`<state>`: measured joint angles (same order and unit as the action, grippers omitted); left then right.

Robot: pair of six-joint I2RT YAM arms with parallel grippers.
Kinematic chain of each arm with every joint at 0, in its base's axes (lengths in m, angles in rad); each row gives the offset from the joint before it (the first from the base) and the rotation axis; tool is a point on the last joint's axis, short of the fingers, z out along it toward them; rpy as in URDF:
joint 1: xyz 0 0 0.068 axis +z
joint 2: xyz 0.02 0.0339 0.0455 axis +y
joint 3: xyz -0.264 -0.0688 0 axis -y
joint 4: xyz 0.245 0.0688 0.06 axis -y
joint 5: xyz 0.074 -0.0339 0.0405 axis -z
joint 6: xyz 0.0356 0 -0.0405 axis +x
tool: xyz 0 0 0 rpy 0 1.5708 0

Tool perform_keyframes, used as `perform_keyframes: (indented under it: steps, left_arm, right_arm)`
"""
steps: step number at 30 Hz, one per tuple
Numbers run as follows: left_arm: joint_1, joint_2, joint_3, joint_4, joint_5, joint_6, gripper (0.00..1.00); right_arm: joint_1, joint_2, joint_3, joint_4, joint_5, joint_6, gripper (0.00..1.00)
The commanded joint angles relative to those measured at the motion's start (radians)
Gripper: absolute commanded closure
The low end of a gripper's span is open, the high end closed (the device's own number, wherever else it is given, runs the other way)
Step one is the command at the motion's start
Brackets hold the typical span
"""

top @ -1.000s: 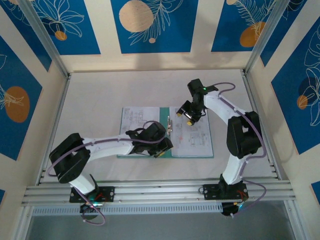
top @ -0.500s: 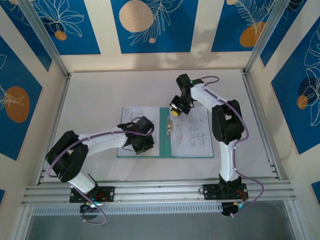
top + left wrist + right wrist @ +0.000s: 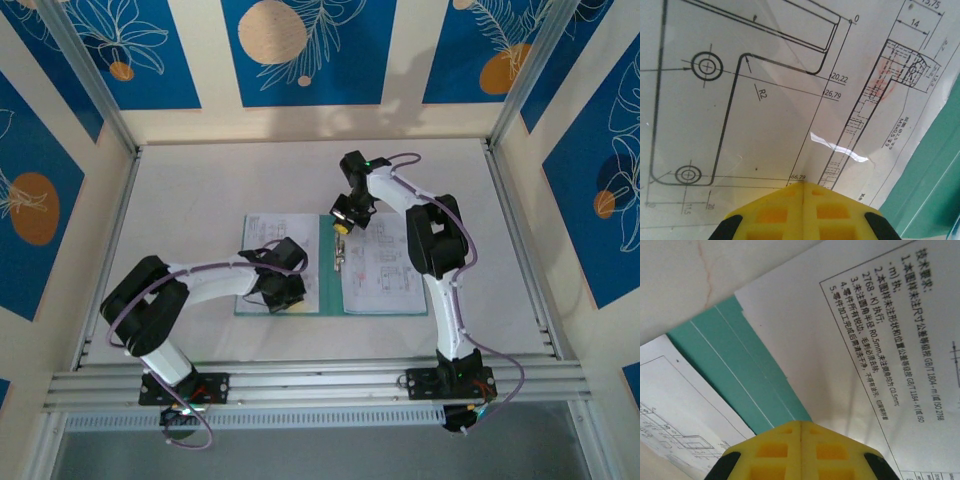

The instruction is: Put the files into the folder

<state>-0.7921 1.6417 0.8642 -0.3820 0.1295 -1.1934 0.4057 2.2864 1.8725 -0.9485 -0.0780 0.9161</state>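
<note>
while blue panels (image 3: 310,50) with orange discs wall in the white table (image 3: 200,190), the top view has the teal folder (image 3: 325,285) lying open at the table's centre, white files (image 3: 385,270) on both halves, the left gripper (image 3: 283,290) low on the left sheet and the right gripper (image 3: 342,222) at the spine's far end. left wrist: yellow pads (image 3: 775,215) pressed together on a dimensioned drawing, its figures legible here though blurred from above. right wrist: pads likewise closed, over a teal strip between two sheets, one bearing chinese text.
</note>
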Motion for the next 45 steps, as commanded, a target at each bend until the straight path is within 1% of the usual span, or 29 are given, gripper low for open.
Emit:
perform_keyframes:
  steps: [1, 17, 28, 34, 40, 43, 45]
  left_arm:
    - [0.006, 0.032, -0.048, -0.025, 0.008, 0.0, 1.0]
    - [0.004, 0.032, -0.057, -0.005, 0.012, -0.027, 1.0]
    - [0.002, 0.042, -0.059, 0.023, 0.018, -0.084, 1.0]
    - [0.001, 0.046, -0.064, 0.039, 0.019, -0.104, 1.0]
    - [0.001, 0.048, -0.063, 0.051, 0.024, -0.114, 1.0]
    - [0.001, 0.05, -0.066, 0.06, 0.028, -0.122, 1.0]
    - [0.0, 0.05, -0.071, 0.072, 0.033, -0.129, 1.0]
  right_arm:
    - [-0.001, 0.02, 0.042, -0.037, -0.006, -0.021, 0.98]
    - [0.005, 0.027, 0.056, -0.033, -0.051, -0.037, 1.0]
    - [0.009, -0.089, -0.042, -0.012, -0.09, -0.051, 1.0]
    - [0.02, -0.19, -0.155, 0.018, -0.124, -0.051, 1.0]
    - [0.063, -0.315, -0.313, 0.06, -0.173, -0.043, 1.0]
    - [0.075, -0.399, -0.4, 0.067, -0.149, -0.024, 1.0]
    - [0.071, -0.468, -0.453, 0.07, -0.108, 0.003, 1.0]
